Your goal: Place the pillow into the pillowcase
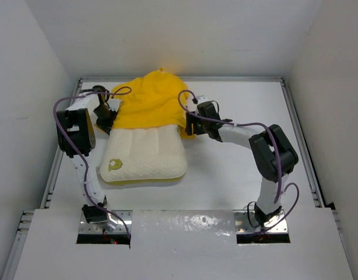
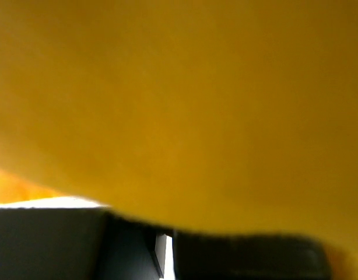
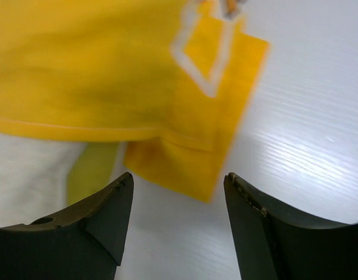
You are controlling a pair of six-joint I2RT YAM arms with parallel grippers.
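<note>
The cream quilted pillow lies mid-table, its far end inside the yellow pillowcase, which is bunched over it. The near half, with the yellow-green logo, sticks out. My left gripper is at the case's left edge. In the left wrist view yellow cloth fills the frame and drapes over the nearly closed fingers, which look shut on it. My right gripper is open and empty, just short of the case's right corner flap. Beside the flap are the pillow and its yellow band.
The white table is walled by white panels on the left, back and right, with metal rails along its sides. Purple cables loop off both arms. The arm bases sit in cut-outs at the near edge.
</note>
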